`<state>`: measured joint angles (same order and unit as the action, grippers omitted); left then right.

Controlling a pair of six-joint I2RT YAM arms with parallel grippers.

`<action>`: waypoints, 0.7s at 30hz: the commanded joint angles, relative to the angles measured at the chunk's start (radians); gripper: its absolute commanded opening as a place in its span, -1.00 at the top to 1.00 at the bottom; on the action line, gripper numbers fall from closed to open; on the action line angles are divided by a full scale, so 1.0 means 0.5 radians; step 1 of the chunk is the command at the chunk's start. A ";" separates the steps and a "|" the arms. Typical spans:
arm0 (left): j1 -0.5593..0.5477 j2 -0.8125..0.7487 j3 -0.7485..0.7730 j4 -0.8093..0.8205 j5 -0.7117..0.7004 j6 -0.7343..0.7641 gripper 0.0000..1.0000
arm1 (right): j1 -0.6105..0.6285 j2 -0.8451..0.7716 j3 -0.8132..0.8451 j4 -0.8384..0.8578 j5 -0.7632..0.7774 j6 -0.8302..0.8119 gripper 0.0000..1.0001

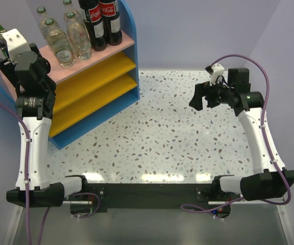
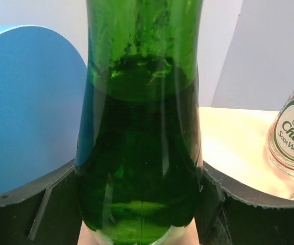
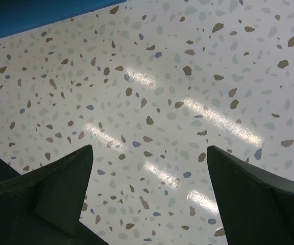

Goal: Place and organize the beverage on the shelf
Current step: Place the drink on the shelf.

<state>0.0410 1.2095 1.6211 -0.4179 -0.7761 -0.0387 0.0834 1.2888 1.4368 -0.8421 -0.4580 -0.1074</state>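
Nearest you, your right arm (image 1: pixel 254 127) is held out over the speckled worktop (image 1: pixel 172 143). The right jaws stand wide apart and hold nothing; the wrist view shows only worktop between them.

Farther back on the left, your left arm (image 1: pixel 32 117) stands up to the shelf (image 1: pixel 96 122), at the left end of its pink top board (image 1: pixel 124 43). The left jaws are closed around a green glass bottle (image 2: pixel 142 127), one side pressed against each flank of its lower body. The bottle stands upright between them, just beside the blue side panel (image 2: pixel 29 112). Its base looks to be on or just over the pink board, though the wrist view cuts off too low down to be sure.

To the bottle's right on the same board stand clear soda-water bottles (image 1: pixel 60 43) with green caps. Beyond them, at the right end, are two dark cola bottles (image 1: pixel 93 25) with red labels. All are upright. The two yellow boards (image 1: pixel 93 81) lie below.
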 commanded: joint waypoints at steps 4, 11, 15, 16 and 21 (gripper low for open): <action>0.038 -0.078 0.028 0.213 0.070 -0.061 0.12 | -0.013 -0.019 0.050 0.009 0.026 -0.025 -0.93; 0.062 -0.054 0.041 0.189 0.110 -0.082 -0.32 | -0.016 -0.028 0.047 0.006 0.029 -0.028 -0.93; 0.071 -0.047 0.050 0.185 0.135 -0.091 -0.49 | -0.019 -0.028 0.047 0.006 0.032 -0.031 -0.93; 0.071 -0.041 0.059 0.179 0.144 -0.094 -0.52 | -0.016 -0.025 0.047 0.006 0.032 -0.031 -0.93; 0.074 -0.035 0.071 0.170 0.159 -0.094 -0.72 | -0.023 -0.025 0.047 0.006 0.032 -0.031 -0.93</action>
<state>0.0677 1.2087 1.6215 -0.3981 -0.7143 -0.0685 0.0772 1.2888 1.4368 -0.8455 -0.4576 -0.1116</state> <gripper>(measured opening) 0.851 0.961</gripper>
